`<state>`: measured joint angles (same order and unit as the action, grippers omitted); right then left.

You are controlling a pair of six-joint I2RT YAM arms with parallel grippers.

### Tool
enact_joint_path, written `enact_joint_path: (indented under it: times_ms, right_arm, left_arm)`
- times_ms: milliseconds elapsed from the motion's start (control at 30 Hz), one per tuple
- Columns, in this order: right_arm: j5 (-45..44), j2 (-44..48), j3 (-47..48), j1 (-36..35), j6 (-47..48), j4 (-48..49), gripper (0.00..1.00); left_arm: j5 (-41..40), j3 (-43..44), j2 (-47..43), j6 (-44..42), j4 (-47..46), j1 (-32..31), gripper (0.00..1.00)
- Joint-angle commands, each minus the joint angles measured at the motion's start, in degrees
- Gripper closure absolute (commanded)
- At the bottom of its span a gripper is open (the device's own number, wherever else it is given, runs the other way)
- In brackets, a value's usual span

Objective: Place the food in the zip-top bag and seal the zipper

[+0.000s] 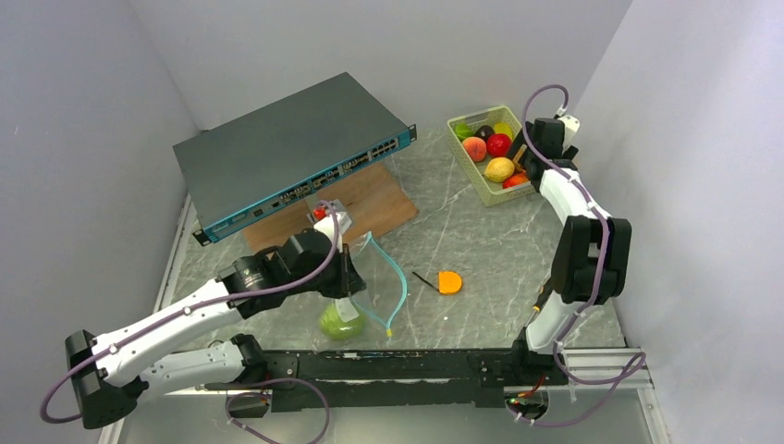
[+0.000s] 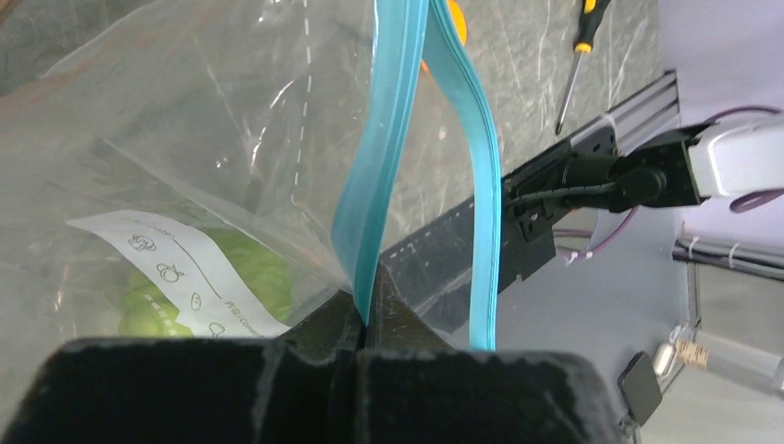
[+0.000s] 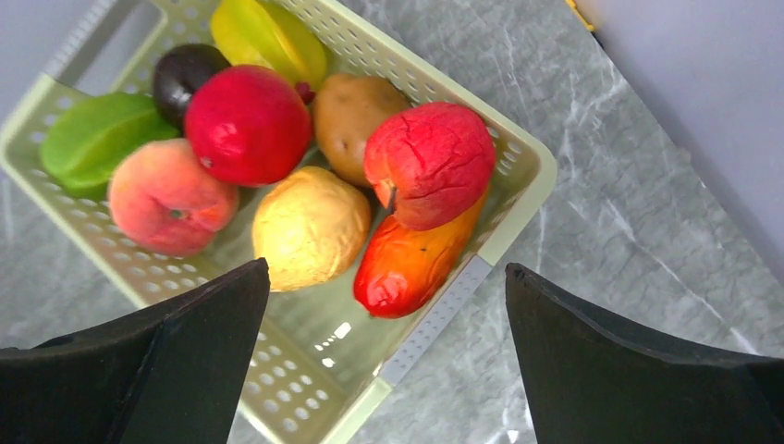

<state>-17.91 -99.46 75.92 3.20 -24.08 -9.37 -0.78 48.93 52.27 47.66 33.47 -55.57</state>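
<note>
My left pincer (image 2: 363, 316) is closed tight on 1 lip of the teal zipper (image 2: 393, 139), with the strip pinched right at the fingertips. The other lip bows away to the right, untouched, so the mouth of the zip-top bag (image 2: 203, 129) gapes. The clear film drapes to the left of the pincer. 1 green cabbage (image 2: 254, 273) sits inside it, behind the white label (image 2: 176, 264). From the top camera the bag hangs just below the left pincer, close to the front rail (image 1: 388, 356).

My right pincer (image 3: 385, 273) is spread as wide as it goes and has hold of nothing. It hangs over the pale green basket (image 3: 518, 176) at the far right of the tabletop, well apart from the bag, and the fruit shows between its 2 fingers.

The tabletop (image 1: 481, 240) is grey veined stone, closed in by 3 plain grey walls (image 1: 83, 111). At the back left lies 1 network switch (image 1: 287, 153), and 1 wooden board (image 1: 374, 199) shows from beneath its front edge.

I count 9 pieces of food in the basket:
- 1 peach (image 3: 166, 199)
- 1 round red fruit (image 3: 248, 125)
- 1 dark plum (image 3: 185, 74)
- 1 green piece (image 3: 92, 139)
- 1 yellow-green piece (image 3: 268, 37)
- 1 brown lump (image 3: 356, 111)
- 1 yellow lumpy fruit (image 3: 310, 227)
- 1 wrinkled red fruit (image 3: 430, 162)
- 1 long orange-red piece (image 3: 407, 264)

On the open tabletop between the 2 arms lie 1 screwdriver (image 1: 423, 277) and, well apart from it, 1 orange piece (image 1: 450, 282).
</note>
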Motion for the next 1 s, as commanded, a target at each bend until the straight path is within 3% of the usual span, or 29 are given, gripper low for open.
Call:
enact_joint_path:
  times_ms: [0,200,333,400,600,833,967]
  right_arm:
    - [3.45,-1.93,2.30,1.24,6.54,2.69,0.00]
    - [1.88,-6.13,7.77,2.97,10.36,-2.54,0.00]
    - [3.01,-8.64,9.91,4.69,6.38,-2.35,0.00]
    - [5.98,-12.35,15.01,5.20,2.30,-5.06,0.02]
    - [2.78,-25.37,35.92,4.55,-2.00,-23.87,0.10]
    - [2.56,-25.21,32.00,4.46,-2.94,-22.73,0.12]
    - [2.93,-25.27,30.55,4.14,-1.36,-20.91,0.22]
  left_arm:
    - [3.98,4.93,2.89,-3.77,5.24,0.20,1.00]
    - [6.73,1.85,1.27,-0.16,4.57,0.20,1.00]
    - [4.98,-1.80,-0.67,3.66,1.66,0.42,1.00]
    - [3.79,-2.10,-0.41,4.12,1.02,0.42,1.00]
    - [-0.58,3.36,4.23,6.62,5.97,0.46,1.00]
    - [1.98,4.94,6.71,5.42,2.75,0.44,1.00]
    - [1.44,5.93,7.75,5.46,3.80,0.42,1.00]
